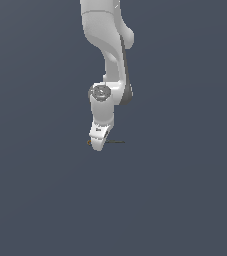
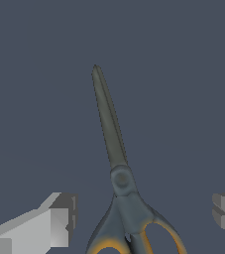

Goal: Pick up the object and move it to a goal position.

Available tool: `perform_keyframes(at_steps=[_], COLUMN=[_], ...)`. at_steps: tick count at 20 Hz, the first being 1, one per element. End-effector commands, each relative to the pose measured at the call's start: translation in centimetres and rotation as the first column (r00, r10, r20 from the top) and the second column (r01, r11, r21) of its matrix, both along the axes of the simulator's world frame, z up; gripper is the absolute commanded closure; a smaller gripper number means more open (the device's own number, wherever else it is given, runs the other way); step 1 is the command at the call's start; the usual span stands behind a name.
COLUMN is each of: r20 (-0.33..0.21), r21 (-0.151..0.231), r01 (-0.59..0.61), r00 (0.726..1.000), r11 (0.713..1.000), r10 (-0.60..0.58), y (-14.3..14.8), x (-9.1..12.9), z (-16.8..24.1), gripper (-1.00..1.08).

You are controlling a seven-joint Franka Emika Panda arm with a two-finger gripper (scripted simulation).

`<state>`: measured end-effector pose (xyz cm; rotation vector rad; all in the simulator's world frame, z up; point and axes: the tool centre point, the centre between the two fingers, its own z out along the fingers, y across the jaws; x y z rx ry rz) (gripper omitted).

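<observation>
The object, a small pair of scissors (image 2: 120, 178), lies flat on the dark grey floor with its thin dark blades closed and its orange-yellow loop handles partly cut off by the wrist picture's edge. In the exterior view the scissors (image 1: 116, 142) show as a thin dark line sticking out to the exterior view's right of the white gripper (image 1: 99, 145), with an orange speck at its other side. The gripper (image 2: 143, 218) is open. Its two fingertips (image 2: 59, 218) stand wide apart on either side of the handles and pivot, touching nothing.
A plain dark grey floor (image 1: 185, 200) stretches all around. The white arm (image 1: 107, 45) comes down from above the scissors. No other object shows.
</observation>
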<state>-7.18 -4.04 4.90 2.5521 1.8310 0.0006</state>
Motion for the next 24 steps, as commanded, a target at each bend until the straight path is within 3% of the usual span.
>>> perform_keyframes(at_steps=[1,12,13,24], r20=[-0.001,-0.001,-0.001,0.0], r21=[0.0,0.0,0.0,0.001], r01=[-0.001,-0.004,-0.004,-0.01], r00=[1.0,1.0,1.0,1.0], r11=[1.0,1.0,1.0,1.0], r10=[0.001,0.004,0.004,0.01], y=[0.0,0.0,0.0,0.4], x=[-0.1,-0.1,-0.1,-0.1], z=[-0.9,-4.1,-4.1,-3.9], gripper=[-0.92,-0.92,1.08,1.08])
